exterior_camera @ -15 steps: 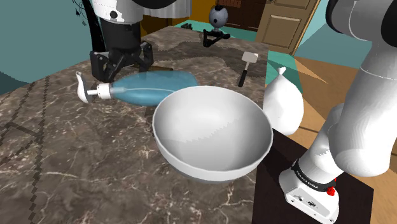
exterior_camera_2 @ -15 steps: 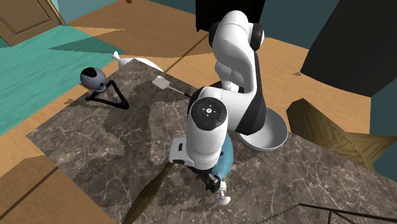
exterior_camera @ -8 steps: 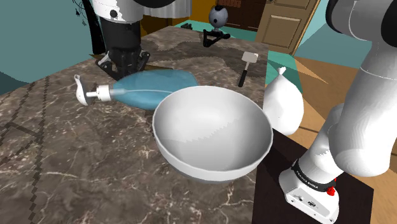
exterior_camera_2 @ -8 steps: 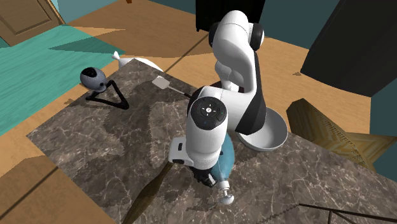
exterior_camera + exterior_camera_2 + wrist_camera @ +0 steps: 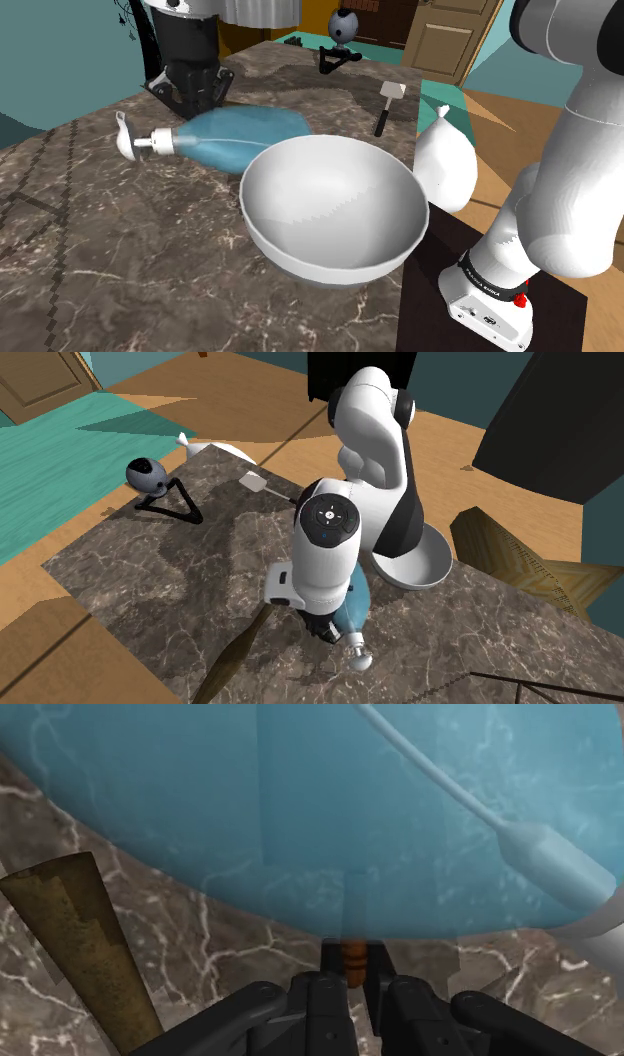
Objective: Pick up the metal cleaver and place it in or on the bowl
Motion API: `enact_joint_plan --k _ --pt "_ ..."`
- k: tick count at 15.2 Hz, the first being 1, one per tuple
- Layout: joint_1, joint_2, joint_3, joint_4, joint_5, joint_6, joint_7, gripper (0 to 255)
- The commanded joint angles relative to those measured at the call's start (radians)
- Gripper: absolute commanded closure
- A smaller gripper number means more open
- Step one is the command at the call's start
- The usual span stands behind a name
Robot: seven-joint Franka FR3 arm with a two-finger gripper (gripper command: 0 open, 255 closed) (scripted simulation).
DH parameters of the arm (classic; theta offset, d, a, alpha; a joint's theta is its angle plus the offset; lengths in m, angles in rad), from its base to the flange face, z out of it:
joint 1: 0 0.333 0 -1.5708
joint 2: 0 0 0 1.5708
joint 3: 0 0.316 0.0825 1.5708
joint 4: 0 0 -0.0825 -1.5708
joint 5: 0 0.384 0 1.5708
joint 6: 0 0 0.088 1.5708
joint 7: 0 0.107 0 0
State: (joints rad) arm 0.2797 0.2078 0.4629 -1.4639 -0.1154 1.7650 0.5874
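My gripper (image 5: 192,95) hangs low over the marble table at the far side of a translucent blue spray bottle (image 5: 235,140) that lies on its side. In the wrist view the gripper (image 5: 345,979) is shut on the cleaver's small orange-brown handle (image 5: 350,959). A rectangular blade shape (image 5: 310,804) shows dimly through the blue bottle (image 5: 450,764), which covers it. The large white bowl (image 5: 250,200) stands upright on the near side of the bottle, close to the table's edge. In the second exterior view the arm hides most of the gripper (image 5: 325,632), and the bowl (image 5: 425,567) peeks out behind it.
A white-headed tool with a black handle (image 5: 388,100) lies near the far table edge. A round camera on a black stand (image 5: 343,30) sits at the far corner. A white tied bag (image 5: 445,160) is beside the table. A brown tapered piece (image 5: 80,944) lies by the gripper.
The fingers went from spread open to shut beside the bottle, and the hand has since risen a little. The bottle's nozzle shifted slightly.
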Motion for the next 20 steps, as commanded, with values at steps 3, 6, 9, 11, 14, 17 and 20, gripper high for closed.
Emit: enact_joint_plan --k 3,6,9,11,14,17,20 --pt "0.007 0.014 0.001 0.073 -0.007 -0.06 0.001 255" --pt "0.015 0.028 0.003 0.132 -0.013 -0.107 0.003 255" --pt "0.024 0.046 0.004 0.198 -0.022 -0.156 0.005 255" --pt "0.032 0.061 0.005 0.245 -0.029 -0.19 0.006 255" --pt "0.047 0.087 0.006 0.324 -0.043 -0.245 0.009 255" --pt "0.066 0.121 0.007 0.416 -0.06 -0.305 0.012 255" --pt "0.094 0.165 0.006 0.526 -0.083 -0.373 0.014 255"
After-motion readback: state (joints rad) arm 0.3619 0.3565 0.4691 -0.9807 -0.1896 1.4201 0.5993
